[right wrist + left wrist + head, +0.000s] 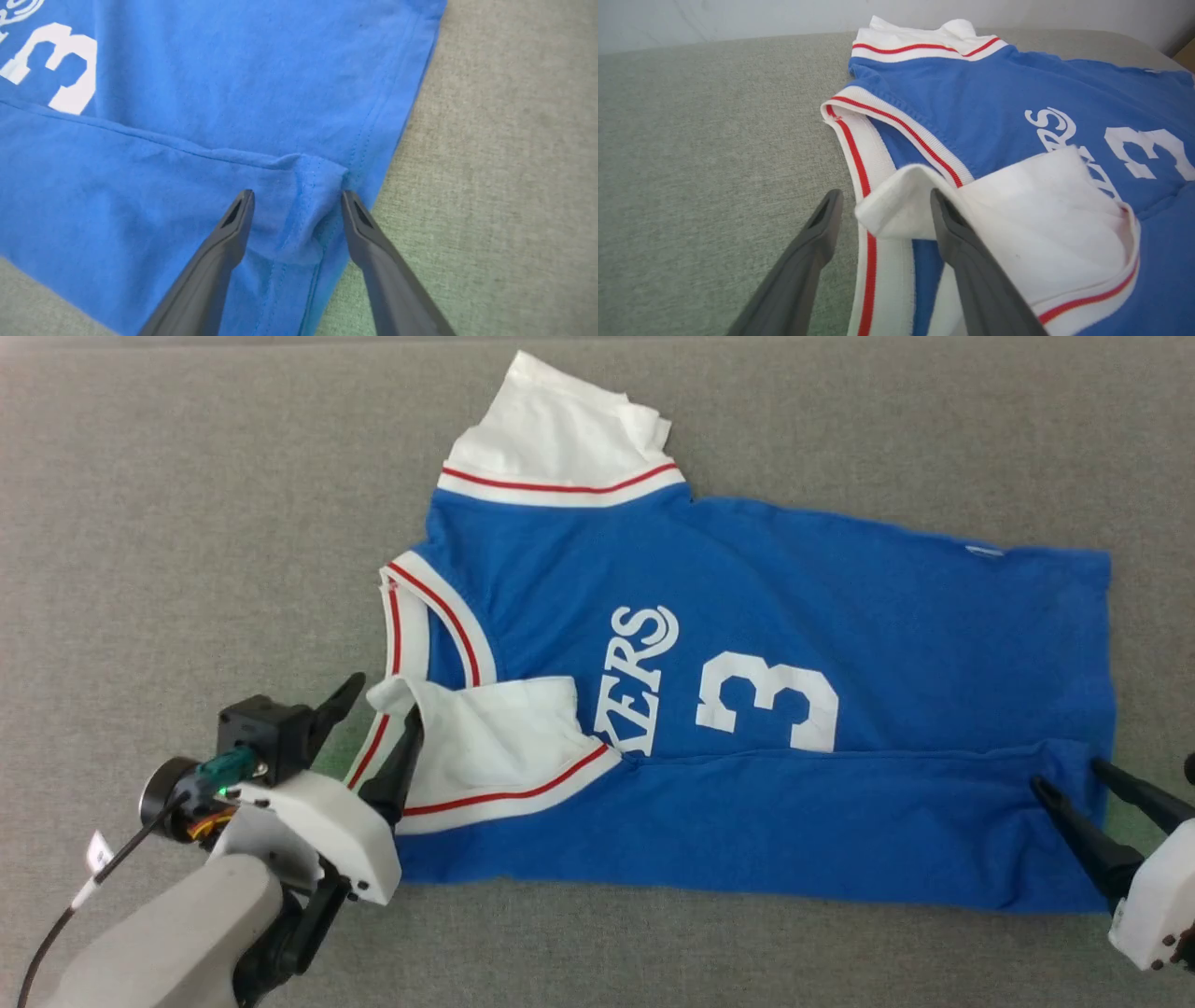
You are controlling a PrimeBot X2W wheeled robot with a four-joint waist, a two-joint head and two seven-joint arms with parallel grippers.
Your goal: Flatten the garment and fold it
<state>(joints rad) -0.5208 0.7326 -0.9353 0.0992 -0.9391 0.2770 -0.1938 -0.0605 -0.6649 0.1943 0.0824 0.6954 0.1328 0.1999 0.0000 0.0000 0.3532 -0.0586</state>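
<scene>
The left gripper (pixel 383 700), fingers spread wide and pinching nothing, straddles the curled corner of a white sleeve (pixel 495 737) of the jersey (pixel 747 588). In the left wrist view one finger lies over the sleeve and the other is over the grey cloth surface (pixel 187 523), just beside the red-and-white collar trim (pixel 397 635).

Beyond these fingertips, the sleeve lies folded over the blue chest, hiding the start of the white lettering (pixel 635 672); the number 3 (pixel 766 700) is just past it.

The right gripper (pixel 1067 775), fingers likewise apart and gripping nothing, brackets a small pucker (pixel 299 205) of blue fabric at the hem corner. In the right wrist view one fingertip is over blue cloth and the other is at the jersey's edge.

The jersey lies on the surface between the two grippers, collar toward the left one and hem toward the right. A long blue strip is folded over the body, its edge running from sleeve to pucker. The other sleeve (pixel 560 429) is crumpled well away from both grippers.
</scene>
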